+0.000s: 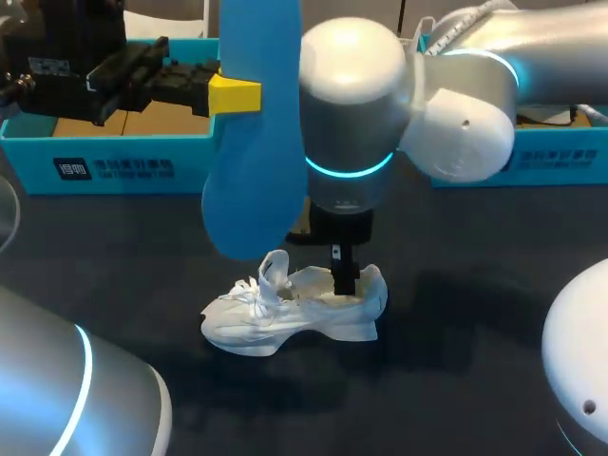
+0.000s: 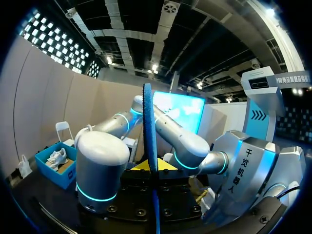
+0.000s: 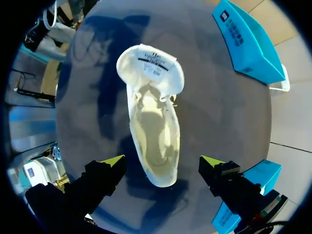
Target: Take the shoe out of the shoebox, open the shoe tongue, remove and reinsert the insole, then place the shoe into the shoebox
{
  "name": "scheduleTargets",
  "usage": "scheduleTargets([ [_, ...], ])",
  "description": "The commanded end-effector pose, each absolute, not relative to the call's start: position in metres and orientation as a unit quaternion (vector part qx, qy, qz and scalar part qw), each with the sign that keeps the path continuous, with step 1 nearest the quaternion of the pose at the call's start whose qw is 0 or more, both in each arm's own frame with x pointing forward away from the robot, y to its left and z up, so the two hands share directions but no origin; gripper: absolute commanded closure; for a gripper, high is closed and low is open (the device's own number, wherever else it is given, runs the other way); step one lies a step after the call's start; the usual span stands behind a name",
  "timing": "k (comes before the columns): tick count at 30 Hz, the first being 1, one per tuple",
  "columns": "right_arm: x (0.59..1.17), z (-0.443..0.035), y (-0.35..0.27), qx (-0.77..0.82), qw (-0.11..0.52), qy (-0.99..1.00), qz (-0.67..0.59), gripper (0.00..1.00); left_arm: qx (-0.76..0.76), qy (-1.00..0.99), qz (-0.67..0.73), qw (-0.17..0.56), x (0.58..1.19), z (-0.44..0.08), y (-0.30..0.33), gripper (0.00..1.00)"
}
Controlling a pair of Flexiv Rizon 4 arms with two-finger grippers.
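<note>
A white shoe (image 1: 285,313) lies on the dark table, toe to the left, its tongue (image 3: 151,61) pulled open and its inside bare. My right gripper (image 3: 162,163) hangs open just above the heel, one yellow fingertip (image 3: 113,161) on either side of it; in the head view the right gripper (image 1: 344,277) stands over the heel opening. My left gripper (image 1: 233,95) is raised above the table at the back left and is shut on the blue insole (image 1: 252,142), which hangs down on edge. The left wrist view shows the insole (image 2: 148,126) edge-on between the yellow tips.
A blue shoebox (image 1: 104,161) stands at the back left of the table, another blue box (image 1: 560,161) at the back right. The right arm's large joint (image 1: 351,95) hangs over the middle of the table, above the shoe.
</note>
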State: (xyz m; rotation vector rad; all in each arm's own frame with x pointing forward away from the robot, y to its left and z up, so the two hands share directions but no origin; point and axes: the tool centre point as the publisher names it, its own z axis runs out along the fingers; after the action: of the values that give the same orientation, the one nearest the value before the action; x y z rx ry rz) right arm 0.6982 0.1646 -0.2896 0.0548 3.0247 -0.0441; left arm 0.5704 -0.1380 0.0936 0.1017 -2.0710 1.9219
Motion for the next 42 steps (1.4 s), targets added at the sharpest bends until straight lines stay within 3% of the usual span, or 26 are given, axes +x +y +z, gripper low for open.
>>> scheduleTargets([
  [1,0.713,-0.295,0.176,0.011,0.048,0.999,-0.022,0.0,0.035,-0.724,0.671,0.157,0.571,0.093,-0.14,1.0],
  [40,0.746,-0.38,0.188,-0.012,0.007,1.0,-0.012,0.01,0.035,-0.724,0.671,0.157,0.571,0.093,-0.14,1.0],
  [41,0.746,-0.381,0.189,-0.012,0.006,1.0,-0.014,0.38,0.035,-0.724,0.671,0.157,0.571,0.093,-0.14,1.0],
  [42,0.746,-0.381,0.189,-0.012,0.006,1.0,-0.013,0.54,0.035,-0.724,0.671,0.157,0.571,0.093,-0.14,1.0],
])
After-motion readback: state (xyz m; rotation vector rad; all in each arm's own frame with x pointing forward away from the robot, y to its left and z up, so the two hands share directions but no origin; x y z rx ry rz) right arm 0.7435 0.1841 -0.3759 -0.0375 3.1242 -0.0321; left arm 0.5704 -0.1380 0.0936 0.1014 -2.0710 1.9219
